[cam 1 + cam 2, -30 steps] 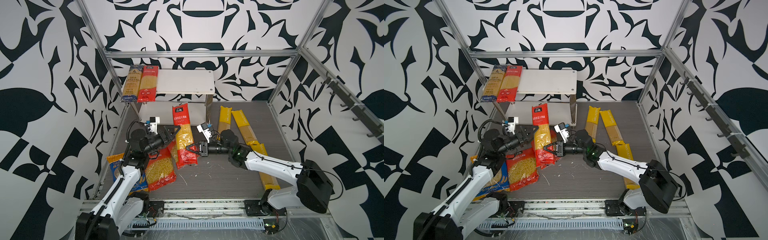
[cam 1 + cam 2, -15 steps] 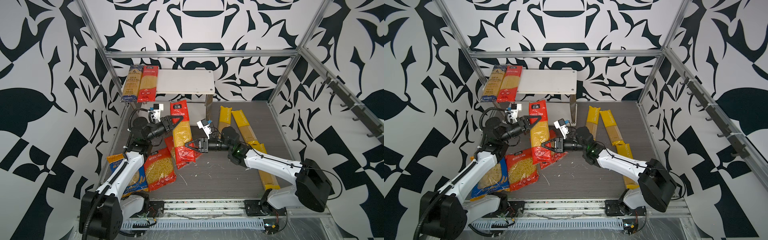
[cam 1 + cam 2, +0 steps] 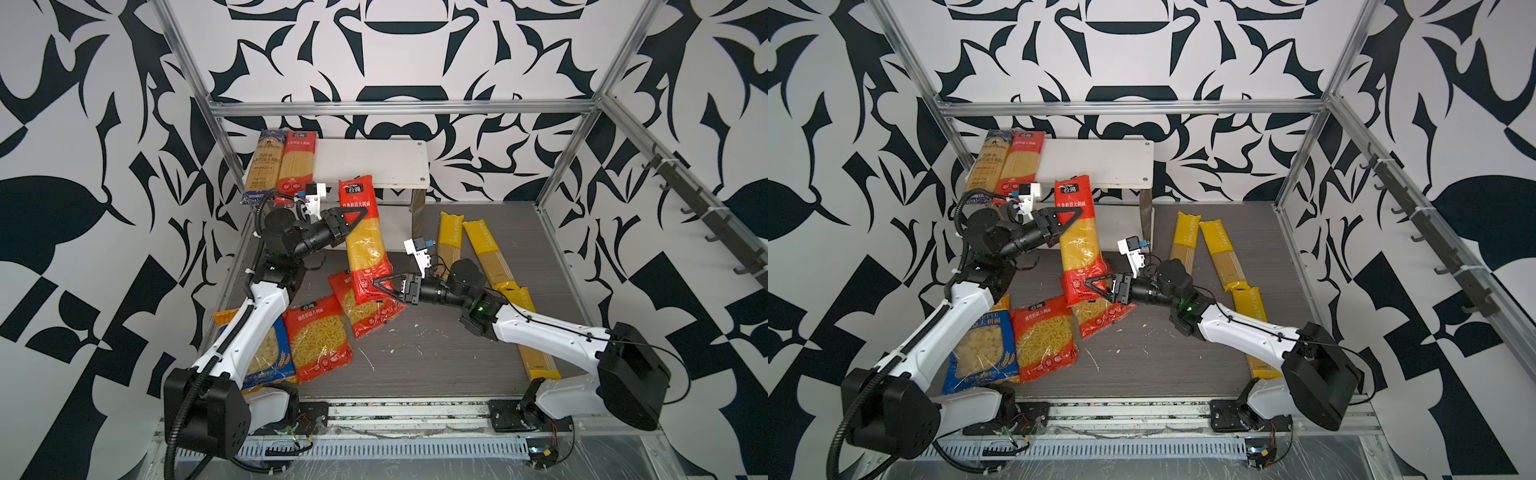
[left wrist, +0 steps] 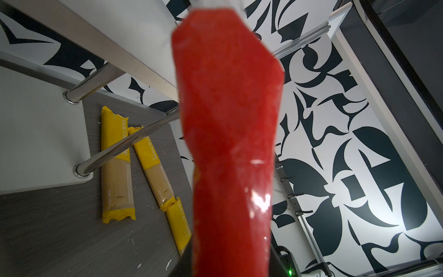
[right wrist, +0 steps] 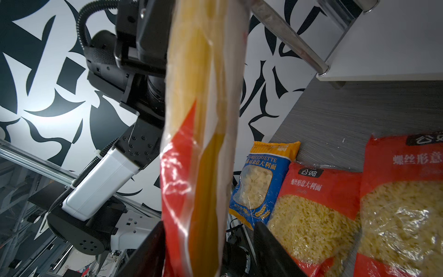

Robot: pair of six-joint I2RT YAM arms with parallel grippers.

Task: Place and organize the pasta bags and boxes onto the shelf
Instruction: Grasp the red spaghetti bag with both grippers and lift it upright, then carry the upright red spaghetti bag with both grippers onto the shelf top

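Left gripper (image 3: pixel 356 218) pinched glossy long red packet (image 3: pixel 365 245); right gripper (image 3: pixel 379 286) stood spread. Left wrist caught only red film, right wrist the strands.

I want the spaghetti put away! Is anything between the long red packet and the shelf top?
Nothing visible blocks it. The long red packet, held by the left gripper, is in front of the shelf's top board, bare beside two packets at its left end. The right gripper has open jaws flanking the packet's bottom.
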